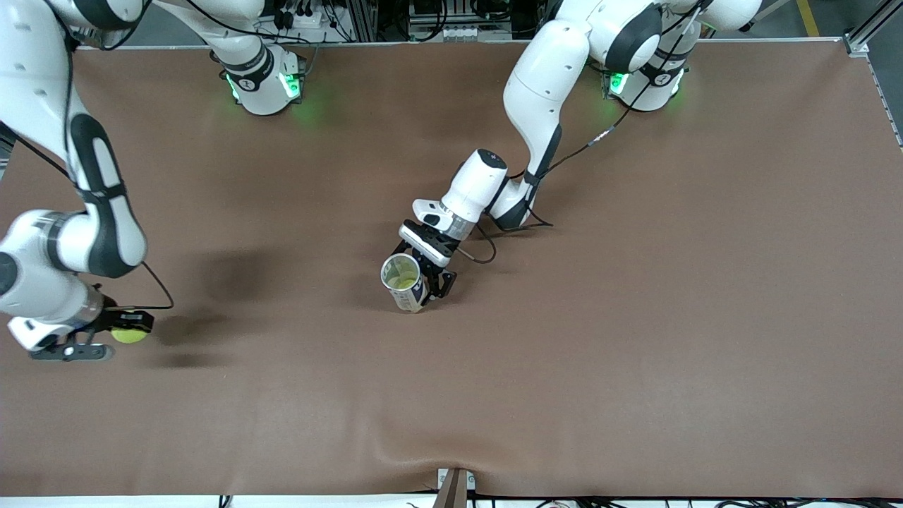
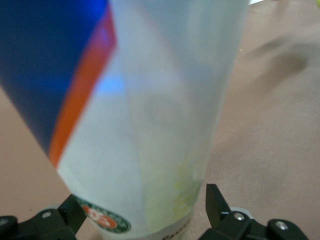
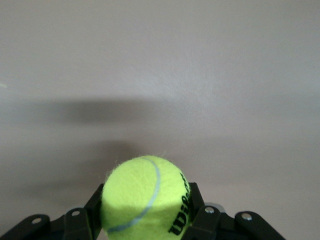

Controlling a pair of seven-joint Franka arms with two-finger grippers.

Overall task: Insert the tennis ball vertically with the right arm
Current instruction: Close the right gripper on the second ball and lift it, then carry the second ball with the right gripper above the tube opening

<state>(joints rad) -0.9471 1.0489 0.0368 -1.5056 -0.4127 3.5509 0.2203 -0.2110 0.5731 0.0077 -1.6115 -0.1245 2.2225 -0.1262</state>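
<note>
A yellow-green tennis ball (image 1: 130, 335) (image 3: 145, 200) sits between the fingers of my right gripper (image 1: 127, 327) (image 3: 146, 192), which is shut on it, low over the table at the right arm's end. In the middle of the table stands a clear tube-shaped can (image 1: 403, 282) (image 2: 150, 125) with its mouth up, a blue and orange label on it and something yellow-green inside. My left gripper (image 1: 422, 272) (image 2: 142, 200) is open, one finger on each side of the can. A small gap shows between one finger and the can wall.
A brown cloth (image 1: 635, 317) covers the whole table. The left arm's black cable (image 1: 487, 248) loops on the cloth beside its wrist. A small bracket (image 1: 455, 487) sits at the table edge nearest the front camera.
</note>
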